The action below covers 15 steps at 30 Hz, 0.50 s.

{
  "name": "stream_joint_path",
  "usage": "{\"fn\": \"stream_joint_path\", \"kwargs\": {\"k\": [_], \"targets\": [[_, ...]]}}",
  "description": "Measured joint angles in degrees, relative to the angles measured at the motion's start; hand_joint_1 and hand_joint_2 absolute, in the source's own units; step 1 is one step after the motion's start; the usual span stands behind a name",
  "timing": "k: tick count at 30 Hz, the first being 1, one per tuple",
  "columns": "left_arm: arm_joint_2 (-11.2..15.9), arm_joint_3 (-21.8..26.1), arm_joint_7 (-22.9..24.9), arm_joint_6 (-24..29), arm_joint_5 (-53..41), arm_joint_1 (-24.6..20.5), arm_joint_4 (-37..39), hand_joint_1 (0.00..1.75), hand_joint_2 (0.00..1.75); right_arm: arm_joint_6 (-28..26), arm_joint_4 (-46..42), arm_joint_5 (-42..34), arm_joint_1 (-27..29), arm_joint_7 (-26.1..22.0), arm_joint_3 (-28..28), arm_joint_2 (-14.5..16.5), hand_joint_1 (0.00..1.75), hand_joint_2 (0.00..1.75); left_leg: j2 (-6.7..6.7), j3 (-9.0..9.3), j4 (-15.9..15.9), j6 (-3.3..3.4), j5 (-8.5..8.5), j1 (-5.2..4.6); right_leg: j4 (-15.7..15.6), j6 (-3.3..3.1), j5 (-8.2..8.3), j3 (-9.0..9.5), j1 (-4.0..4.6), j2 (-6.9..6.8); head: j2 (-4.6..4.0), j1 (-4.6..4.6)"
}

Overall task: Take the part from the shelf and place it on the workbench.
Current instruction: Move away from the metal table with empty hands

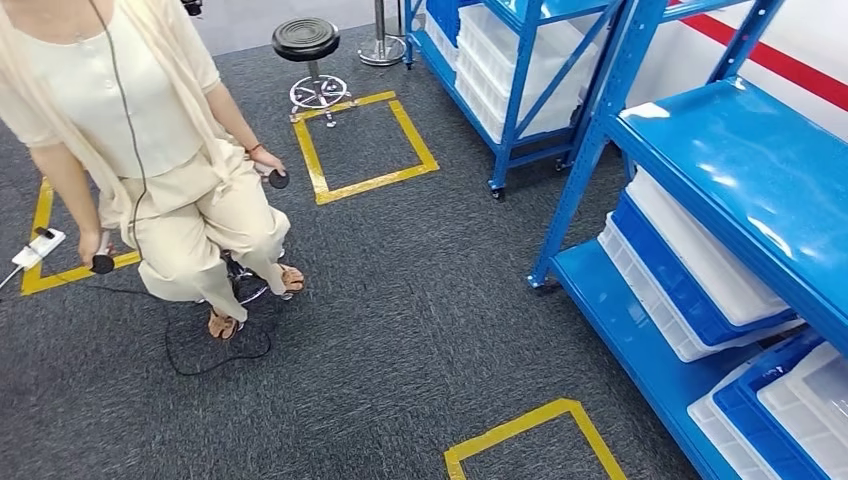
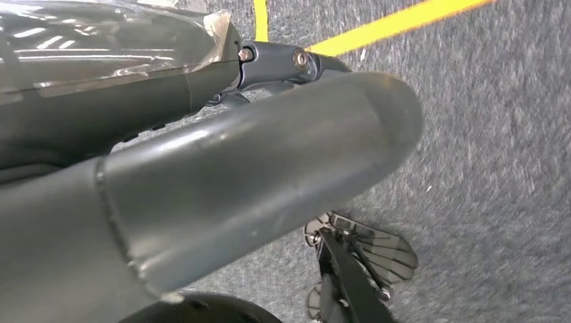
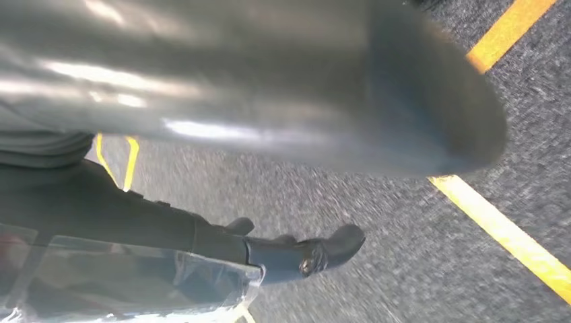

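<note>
— How many shelves and bins?
— Two blue shelves [image 1: 700,150]; the near one holds several white and blue bins [image 1: 690,270]. One person [image 1: 150,150] sits on a stool, and a second stool [image 1: 306,40] stands behind.
— The part?
— Can't pick it out, nor its axis.
— Hands?
— Left hand [image 2: 222,202] and right hand [image 3: 283,87] hang over carpet [image 1: 400,300], holding nothing; finger spread unclear.

shelf [image 1: 745,175] | blue, metal | white and blue bins [image 1: 700,275] inside
</note>
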Motion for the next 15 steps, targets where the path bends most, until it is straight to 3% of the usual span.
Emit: {"fn": "stream_joint_path", "kwargs": {"k": [1,2,3,4,6,7,8,10,11,13,15], "targets": [[0.0,0.0,-0.01,-0.04,0.01,0.13,0.0,0.0,0.0,0.03,0.0,-0.01,0.02,-0.02,0.0,0.05,0.0,0.0,-0.58,-1.86,3.5,-0.05,-1.27,0.0,0.01,-0.18,0.0,0.01,0.18,0.85,0.0,-0.02],[0.01,0.0,-0.02,-0.06,0.02,0.25,0.0,0.0,0.0,0.04,0.0,0.0,0.08,-0.04,0.0,0.09,0.0,0.0,-0.78,-3.06,5.32,-0.07,-1.36,0.0,0.03,-0.2,-0.02,0.08,0.32,1.72,0.0,-0.01],[0.03,0.0,-0.04,-0.06,0.04,0.32,0.0,0.0,0.0,0.05,0.0,0.01,0.13,-0.07,0.0,0.1,0.0,0.0,-0.85,-3.31,5.06,-0.05,-0.25,0.02,0.06,-0.19,-0.03,0.19,0.39,2.62,0.0,-0.01],[0.04,0.0,-0.09,-0.06,0.05,0.34,0.0,0.0,0.0,0.08,0.0,0.03,0.17,-0.09,0.0,0.1,0.0,0.0,-1.0,-2.44,2.48,0.03,1.88,0.06,0.08,-0.18,-0.04,0.34,0.4,3.49,0.0,-0.02],[0.07,0.0,-0.19,-0.04,0.07,0.35,0.0,0.0,0.0,0.13,0.01,0.09,0.13,-0.15,0.0,0.13,0.0,0.0,-3.07,0.53,-5.17,0.28,6.23,0.19,0.28,0.04,-0.15,0.42,0.56,5.07,0.0,-0.05],[0.08,0.0,-0.26,-0.02,0.08,0.34,0.0,0.0,0.0,0.15,0.01,0.13,0.08,-0.18,0.01,0.14,0.0,0.0,-4.0,1.6,-7.99,0.44,7.47,0.21,0.39,0.28,-0.2,0.31,0.68,5.69,0.0,-0.03],[0.09,0.0,-0.31,-0.01,0.08,0.32,0.0,0.0,0.0,0.16,0.01,0.15,0.09,-0.2,0.02,0.15,0.0,0.0,-4.74,2.09,-9.41,0.65,7.89,0.12,0.43,0.61,-0.23,-0.04,0.8,6.18,0.0,-0.02],[0.09,0.01,-0.37,0.02,0.09,0.26,0.0,0.0,0.0,0.16,0.01,0.17,0.24,-0.22,0.02,0.13,0.0,0.0,-3.98,2.26,-9.91,1.4,7.94,-0.23,0.24,1.46,-0.13,-0.63,0.79,7.09,0.0,-0.01],[0.08,0.02,-0.38,0.03,0.09,0.23,0.0,0.0,0.0,0.16,0.01,0.17,0.34,-0.22,0.02,0.09,0.0,0.0,-3.41,2.42,-10.22,1.92,8.16,-0.31,0.43,1.79,-0.17,-0.85,0.74,6.74,0.0,-0.03],[0.05,0.02,-0.42,0.03,0.09,0.26,0.0,0.0,0.0,0.16,0.01,0.17,0.34,-0.22,0.02,0.03,0.0,0.0,-2.05,2.72,-10.94,2.92,8.64,-0.23,3.12,1.9,-1.6,-2.1,0.79,4.24,0.0,0.14],[0.05,0.02,-0.45,0.03,0.09,0.36,0.0,0.0,0.0,0.16,0.01,0.17,0.17,-0.23,0.02,0.03,0.0,0.0,-0.46,2.77,-11.17,3.37,8.74,-0.31,9.9,1.56,-4.76,-5.63,0.61,1.58,0.0,0.41]]}}
